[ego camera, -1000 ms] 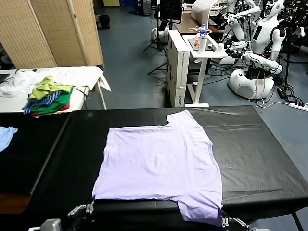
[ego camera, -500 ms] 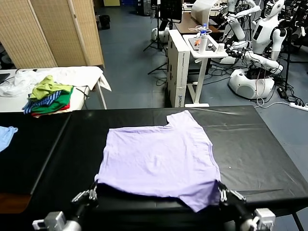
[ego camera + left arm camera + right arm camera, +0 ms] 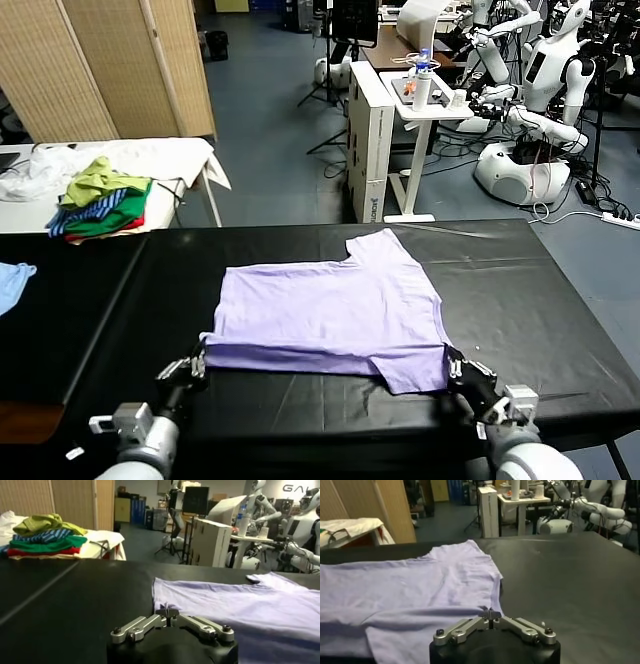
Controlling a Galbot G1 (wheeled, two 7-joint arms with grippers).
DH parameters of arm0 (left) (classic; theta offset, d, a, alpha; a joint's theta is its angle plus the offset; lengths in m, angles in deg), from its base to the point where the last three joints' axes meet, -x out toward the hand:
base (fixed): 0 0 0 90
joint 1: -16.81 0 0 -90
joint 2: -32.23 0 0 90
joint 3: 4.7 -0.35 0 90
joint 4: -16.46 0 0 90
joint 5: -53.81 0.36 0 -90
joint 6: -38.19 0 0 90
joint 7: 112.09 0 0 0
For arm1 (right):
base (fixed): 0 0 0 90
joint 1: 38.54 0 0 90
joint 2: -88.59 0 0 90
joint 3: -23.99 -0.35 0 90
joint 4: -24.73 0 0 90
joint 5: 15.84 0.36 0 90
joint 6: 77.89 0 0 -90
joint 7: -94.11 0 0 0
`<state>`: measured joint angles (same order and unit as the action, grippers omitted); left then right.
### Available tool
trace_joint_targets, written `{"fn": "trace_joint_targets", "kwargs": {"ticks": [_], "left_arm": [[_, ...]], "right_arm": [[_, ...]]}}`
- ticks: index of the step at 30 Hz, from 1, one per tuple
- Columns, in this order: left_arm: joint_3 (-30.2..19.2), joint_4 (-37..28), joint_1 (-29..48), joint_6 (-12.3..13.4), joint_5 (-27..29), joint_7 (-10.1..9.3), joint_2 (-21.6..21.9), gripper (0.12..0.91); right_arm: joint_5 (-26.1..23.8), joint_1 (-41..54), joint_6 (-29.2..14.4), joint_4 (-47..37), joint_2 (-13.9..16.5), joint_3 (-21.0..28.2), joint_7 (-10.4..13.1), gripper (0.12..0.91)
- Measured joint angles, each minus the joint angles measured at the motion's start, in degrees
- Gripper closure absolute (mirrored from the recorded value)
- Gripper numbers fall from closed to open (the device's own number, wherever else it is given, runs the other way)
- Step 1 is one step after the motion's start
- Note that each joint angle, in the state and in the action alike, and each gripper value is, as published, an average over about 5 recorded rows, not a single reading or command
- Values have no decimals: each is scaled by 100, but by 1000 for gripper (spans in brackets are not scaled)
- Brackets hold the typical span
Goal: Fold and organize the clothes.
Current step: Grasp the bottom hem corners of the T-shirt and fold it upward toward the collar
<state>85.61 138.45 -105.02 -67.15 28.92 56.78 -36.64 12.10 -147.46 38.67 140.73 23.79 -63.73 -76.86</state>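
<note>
- T-shirt point(image 3: 335, 312), pale lavender, short-sleeved, lies on the black surface point(image 3: 520, 290), roughly centred, one sleeve pointing toward the far edge.
- Near hem is lifted and carried partway over the body: a doubled band runs along the near edge, with a flap hanging lower at the robot's right corner.
- Left gripper point(image 3: 193, 366) is at the near left corner of the shirt, fingers point(image 3: 168, 613) clenched on a pinch of the hem.
- Right gripper point(image 3: 456, 368) is at the near right corner, fingers point(image 3: 490, 614) likewise clamped on the fabric edge.
- Handling call: thin, light, fully limp knit. It drapes and sags between the two pinch points, no stiffness to hold a line by itself.
- Not fragile, but it wrinkles easily, and cloth on this surface looks likely to drag rather than slide clean.
- Best hold looks like the hem corners, as now: two symmetric pinches keep the edge taut so the fold lands straight.
- Risk: grippers moving unevenly would skew the fold. The right-side flap already sits off the line of the left side.
- Risk: a shallow pinch on thin fabric could slip out mid-carry; I can't tell how deep either bite is.
- Off-task: green, blue and red garment heap point(image 3: 100, 205) on the white side table point(image 3: 185, 155); light blue cloth point(image 3: 12, 280) at the surface's left edge.
</note>
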Motion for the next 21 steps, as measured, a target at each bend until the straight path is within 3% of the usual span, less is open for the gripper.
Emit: {"fn": "trace_joint_targets", "kwargs": {"ticks": [13, 18, 21], "left_arm": [[-59, -427, 286, -29, -1, 48, 192, 883], [-68, -556, 374, -28, -2, 60, 221, 883], [-83, -612, 439, -33, -1, 90, 230, 838]], "right_arm": [[-1, 486, 15, -392, 16, 262, -49, 886], [-1, 469, 33, -387, 2, 232, -175, 880], [-15, 397, 46, -309, 8, 167, -309, 794]]}}
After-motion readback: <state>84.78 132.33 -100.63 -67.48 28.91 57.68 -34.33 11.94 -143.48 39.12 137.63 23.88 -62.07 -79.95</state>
